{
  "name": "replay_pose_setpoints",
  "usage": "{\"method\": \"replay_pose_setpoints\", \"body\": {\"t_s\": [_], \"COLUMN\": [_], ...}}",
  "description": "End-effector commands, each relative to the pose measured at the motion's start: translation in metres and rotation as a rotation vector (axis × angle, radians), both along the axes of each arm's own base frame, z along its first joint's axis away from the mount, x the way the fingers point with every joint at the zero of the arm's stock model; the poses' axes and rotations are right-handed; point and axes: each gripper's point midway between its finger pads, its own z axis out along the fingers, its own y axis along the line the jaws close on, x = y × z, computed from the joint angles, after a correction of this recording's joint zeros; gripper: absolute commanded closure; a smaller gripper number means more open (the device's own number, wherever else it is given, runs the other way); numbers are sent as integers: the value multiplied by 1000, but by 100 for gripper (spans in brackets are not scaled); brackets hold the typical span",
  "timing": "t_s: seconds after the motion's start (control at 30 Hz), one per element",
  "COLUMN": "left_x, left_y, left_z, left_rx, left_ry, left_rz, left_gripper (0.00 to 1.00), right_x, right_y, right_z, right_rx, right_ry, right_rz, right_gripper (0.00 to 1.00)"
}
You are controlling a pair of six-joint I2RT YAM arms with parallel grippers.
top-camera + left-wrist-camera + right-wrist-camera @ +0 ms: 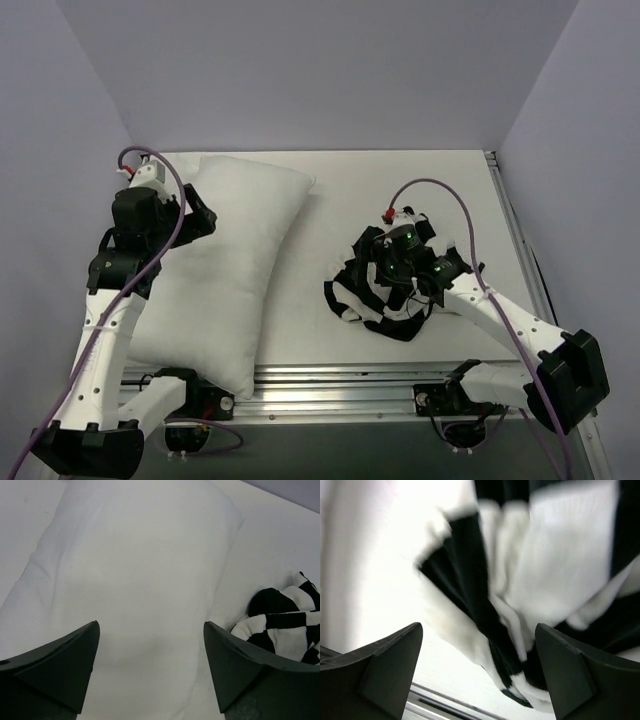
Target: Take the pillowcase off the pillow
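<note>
- Though the cover is off, it lies close by: one pillowcase point(368, 306), bundled into a crumpled black-and-white heap, sits on the table point(400, 180) to the right of the pillow, apart from it with bare tabletop between.
- One pillow point(235, 260), plain white and plump, lies uncovered. Its long side runs from the near edge of the table towards the far edge, and its far end leans to the right.
- Seen by the left wrist camera, the pillow point(135, 580) fills most of the picture, and the pillowcase point(285, 625) shows as a striped lump at the pillow's right side.
- There are two arms, one at each side.
- The left arm rises along the pillow's left edge and bends at the elbow, and the left gripper point(193, 218) reaches in over the pillow's left flank.
- The left gripper point(151, 626) has its fingers wide apart, with nothing between them but the pillow surface below. They do not touch it.
- The right arm stretches from the near right corner towards the pillowcase, its wrist bent down over the heap.
- The right gripper point(397, 272) hovers above the pillowcase.
- In the blurred right wrist view, the right gripper point(479, 627) is spread, and folds of the pillowcase point(545, 580) lie just beyond the tips, gripped by neither finger.
- A metal rail point(340, 378) runs along the table's near edge, past the pillow's near end.
</note>
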Motion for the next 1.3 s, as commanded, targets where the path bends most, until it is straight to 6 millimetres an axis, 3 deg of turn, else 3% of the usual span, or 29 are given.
{"method": "replay_pose_setpoints", "body": {"t_s": [0.0,0.03,0.13,0.17,0.2,0.27,0.3,0.37,0.43,0.57,0.7,0.9,1.07,1.27], "left_x": [-13,-16,-33,-36,-44,-54,-62,-81,-99,-137,-177,-227,-248,-255], "left_y": [0,1,4,5,6,13,15,23,30,53,77,109,112,121], "left_z": [62,71,102,109,130,142,152,175,196,228,244,255,253,235], "left_rx": [4,8,33,42,47,80,89,124,156,232,297,330,291,274], "left_ry": [-132,-146,-192,-202,-252,-272,-299,-358,-415,-527,-591,-643,-680,-666], "left_rz": [-21,-20,-29,-34,-35,-16,-12,2,20,104,204,358,352,376], "left_gripper": [5,3,6,6,6,6,6,6,6,6,6,6,6,6], "right_x": [33,38,57,60,62,62,63,55,44,4,-33,-78,-96,-111], "right_y": [-17,-21,-45,-52,-60,-87,-95,-123,-145,-181,-208,-244,-254,-264], "right_z": [73,86,153,169,182,211,239,278,305,359,387,394,388,386], "right_rx": [-85,-105,-178,-191,-214,-284,-273,-308,-336,-265,-209,-215,-189,-166], "right_ry": [-196,-224,-357,-388,-418,-478,-531,-611,-674,-829,-950,-1016,-1044,-1067], "right_rz": [-50,-67,-163,-200,-232,-337,-384,-493,-575,-662,-691,-734,-735,-752], "right_gripper": [5,0,0,0,0,0,0,0,0,0,0,0,0,0]}}
